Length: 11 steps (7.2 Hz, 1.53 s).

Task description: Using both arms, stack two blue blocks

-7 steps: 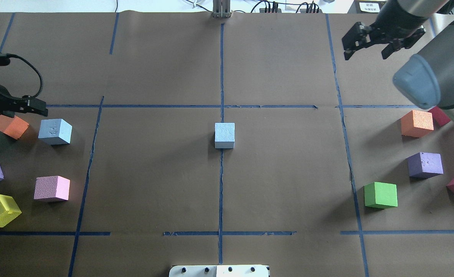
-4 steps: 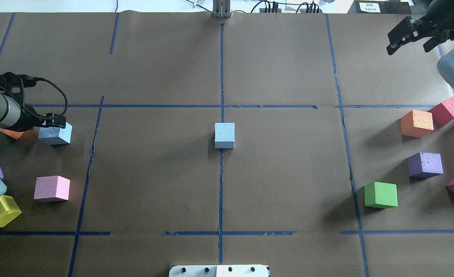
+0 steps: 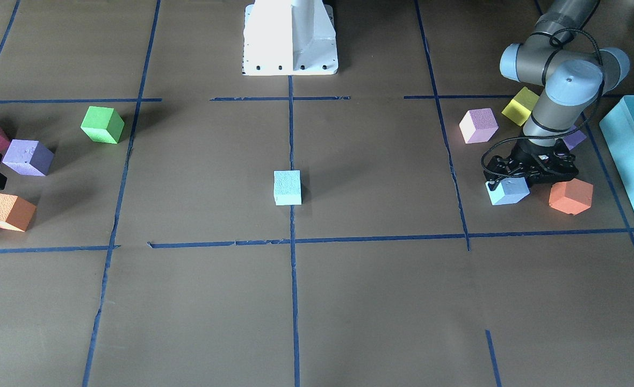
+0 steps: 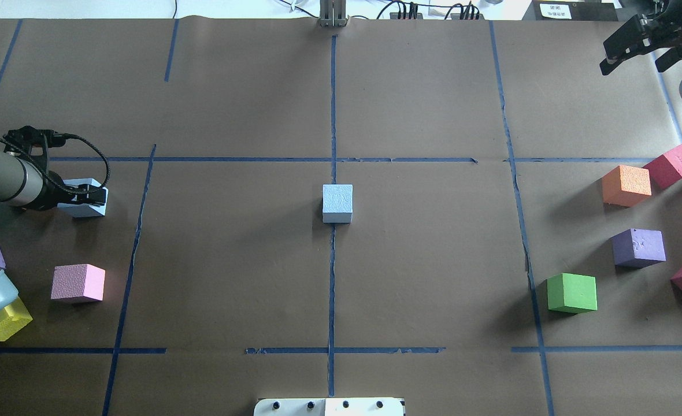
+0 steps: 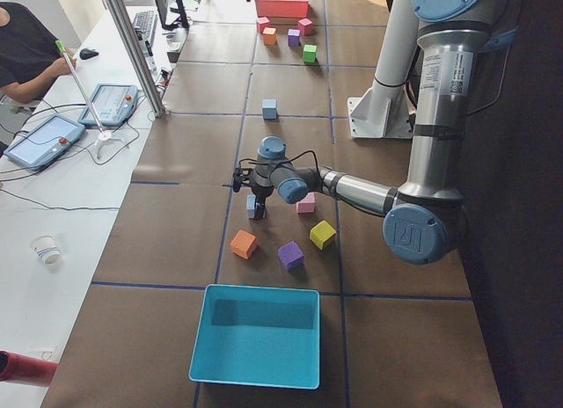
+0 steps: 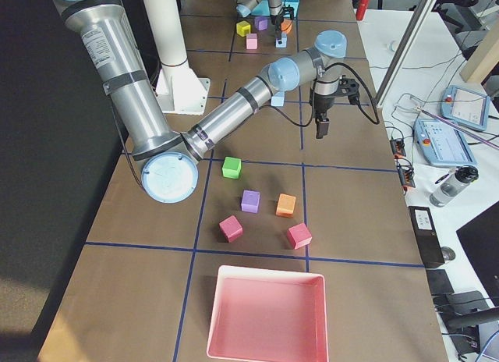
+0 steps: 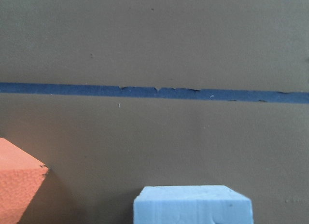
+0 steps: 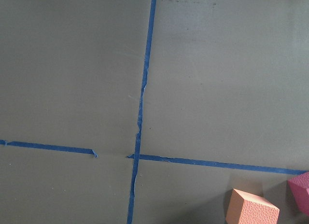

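Blue block [image 4: 337, 202] at middle of overhead view. Second blue block [image 4: 86, 211] at left, between spread jaws of left gripper [image 4: 95, 196]. Right gripper [image 4: 632, 69] upper right, jaws spread, empty. Probably light, squashy foam; pinch flat sides gently.

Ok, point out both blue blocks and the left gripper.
centre blue block [image 4: 337, 199]: overhead view, on its top face.
outer blue block [image 3: 510, 193]: front-facing view, on its bare part below the gripper.
left gripper [image 4: 88, 196]: overhead view, midway between its fingertips, over the outer block.
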Motion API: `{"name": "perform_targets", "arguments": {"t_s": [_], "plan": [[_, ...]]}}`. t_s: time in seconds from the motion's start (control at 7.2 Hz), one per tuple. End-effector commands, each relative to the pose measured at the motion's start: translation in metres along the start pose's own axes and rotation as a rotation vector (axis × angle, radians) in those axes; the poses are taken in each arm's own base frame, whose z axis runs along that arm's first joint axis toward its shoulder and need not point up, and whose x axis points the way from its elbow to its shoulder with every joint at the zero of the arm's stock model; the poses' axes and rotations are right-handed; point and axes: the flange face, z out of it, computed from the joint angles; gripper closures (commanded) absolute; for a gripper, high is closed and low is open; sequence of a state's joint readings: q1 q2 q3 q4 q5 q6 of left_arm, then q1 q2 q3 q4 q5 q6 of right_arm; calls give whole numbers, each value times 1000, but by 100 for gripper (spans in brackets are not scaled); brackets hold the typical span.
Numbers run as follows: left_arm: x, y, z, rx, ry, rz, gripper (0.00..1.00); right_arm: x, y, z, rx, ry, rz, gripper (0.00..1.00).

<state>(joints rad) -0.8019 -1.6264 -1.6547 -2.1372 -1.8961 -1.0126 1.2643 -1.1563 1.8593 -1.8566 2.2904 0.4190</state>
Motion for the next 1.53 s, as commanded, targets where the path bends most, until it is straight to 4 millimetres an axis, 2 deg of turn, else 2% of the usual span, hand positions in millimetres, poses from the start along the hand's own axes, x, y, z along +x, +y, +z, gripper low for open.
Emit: {"name": "perform_targets", "arguments": {"t_s": [0.0,0.14,0.28,0.42,0.56,0.69,0.97,1.11,1.25,1.39], "plan": [[7,4,-2,-13,10,9,92,6,-2,-6,10,-1,10,0],[14,8,-9,-73,61,10,100,10,-2,-12,10,-16,8,0],[25,9,-29,-107,79,3,100,20,0,-14,8,-24,23,0],[49,1,-67,-132,26,-22,100,45,8,-11,-9,-42,32,0],[95,-14,-110,-144,-1,-34,100,80,15,-12,-15,-42,-21,0],[145,-29,-147,-144,4,-31,100,130,39,3,-49,-48,-22,0],[236,-58,-202,-130,38,-23,100,214,100,31,-113,-42,-50,0],[268,-69,-211,-118,65,-7,100,247,128,36,-105,-43,-78,0],[319,-69,-211,-132,86,-20,100,261,143,44,-109,-41,-65,0],[362,-60,-210,-131,94,-13,100,262,141,43,-106,-23,-70,0]]}}
